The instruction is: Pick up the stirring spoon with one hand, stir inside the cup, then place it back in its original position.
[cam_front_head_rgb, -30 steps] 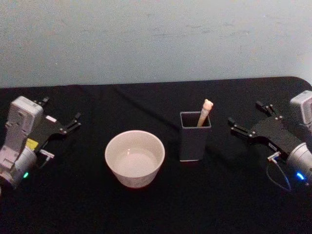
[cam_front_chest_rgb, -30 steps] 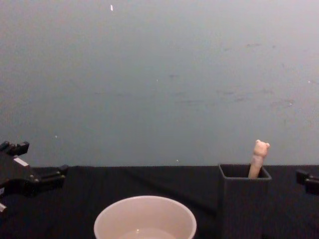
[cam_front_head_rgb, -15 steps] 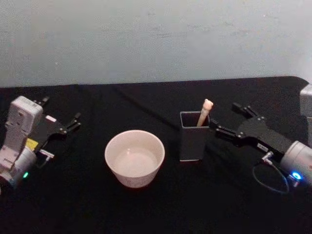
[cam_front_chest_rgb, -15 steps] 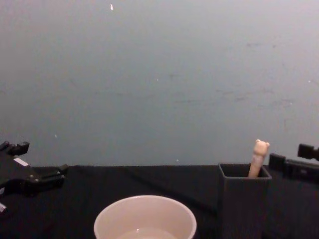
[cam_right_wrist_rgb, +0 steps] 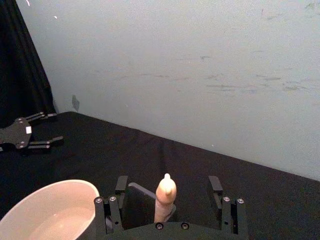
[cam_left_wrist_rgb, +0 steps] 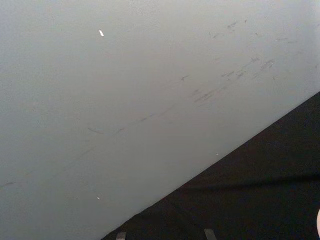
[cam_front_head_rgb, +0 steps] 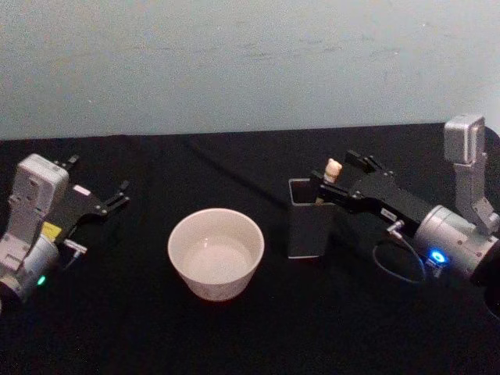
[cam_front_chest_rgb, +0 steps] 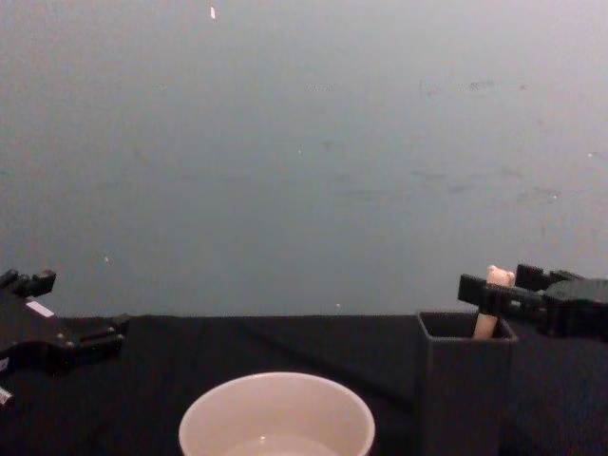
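Right pincer (cam_front_head_rgb: 333, 169) is spread wide, one finger on either side of the bear-head top of the slim cream-handled stirring spoon (cam_right_wrist_rgb: 166, 194). That spoon stands tilted in the tall dark square-mouthed holder (cam_front_head_rgb: 310, 230). Left of the holder sits the wide cream-white round cup (cam_front_head_rgb: 205, 287); farther left, the left pincer (cam_front_head_rgb: 98, 183) rests with its fingers apart over the black desk (cam_front_head_rgb: 156, 336).

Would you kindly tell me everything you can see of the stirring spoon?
The stirring spoon stands in the dark square-mouthed holder, its cream handle with a tiny bear head leaning out; neck and bowl are hidden inside. The right gripper has open fingers flanking the handle top, gaps on both sides, so it is not yet gripped.
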Controlling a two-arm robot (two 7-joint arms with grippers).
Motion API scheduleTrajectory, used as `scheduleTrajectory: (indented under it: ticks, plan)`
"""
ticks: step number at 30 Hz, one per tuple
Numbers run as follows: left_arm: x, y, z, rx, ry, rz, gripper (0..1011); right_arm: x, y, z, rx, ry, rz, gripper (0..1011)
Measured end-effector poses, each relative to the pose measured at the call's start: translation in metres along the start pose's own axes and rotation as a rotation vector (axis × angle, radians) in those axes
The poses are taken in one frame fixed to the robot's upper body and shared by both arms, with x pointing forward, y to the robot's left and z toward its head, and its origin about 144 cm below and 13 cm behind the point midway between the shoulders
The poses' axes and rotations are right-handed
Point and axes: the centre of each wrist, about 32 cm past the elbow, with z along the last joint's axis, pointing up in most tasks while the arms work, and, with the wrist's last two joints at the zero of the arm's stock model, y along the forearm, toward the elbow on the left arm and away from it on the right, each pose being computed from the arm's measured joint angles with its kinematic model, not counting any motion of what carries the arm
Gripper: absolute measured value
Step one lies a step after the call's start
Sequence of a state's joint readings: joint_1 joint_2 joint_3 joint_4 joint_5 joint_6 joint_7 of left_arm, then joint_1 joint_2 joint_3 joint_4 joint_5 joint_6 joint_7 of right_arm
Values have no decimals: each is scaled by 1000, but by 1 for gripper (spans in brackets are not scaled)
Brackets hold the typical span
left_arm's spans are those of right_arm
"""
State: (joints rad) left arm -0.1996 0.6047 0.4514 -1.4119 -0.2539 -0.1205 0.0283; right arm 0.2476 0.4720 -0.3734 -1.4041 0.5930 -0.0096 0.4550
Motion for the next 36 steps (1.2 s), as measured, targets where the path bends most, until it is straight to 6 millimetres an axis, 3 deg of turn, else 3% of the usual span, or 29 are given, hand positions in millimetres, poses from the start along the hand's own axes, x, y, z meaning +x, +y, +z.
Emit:
scheduleTrajectory:
  ticks: [10, 30, 36]
  plan:
    - [0, 0, 0, 0, 0, 0, 1001, 4, 18, -4, -20, -12, 0, 1002]
    - [0, 0, 0, 0, 0, 0, 1001, 3, 20, -4, -25, -42, 8, 1002]
    - [0, 0, 0, 0, 0, 0, 1001, 3, 20, -3, -24, -41, 8, 881]
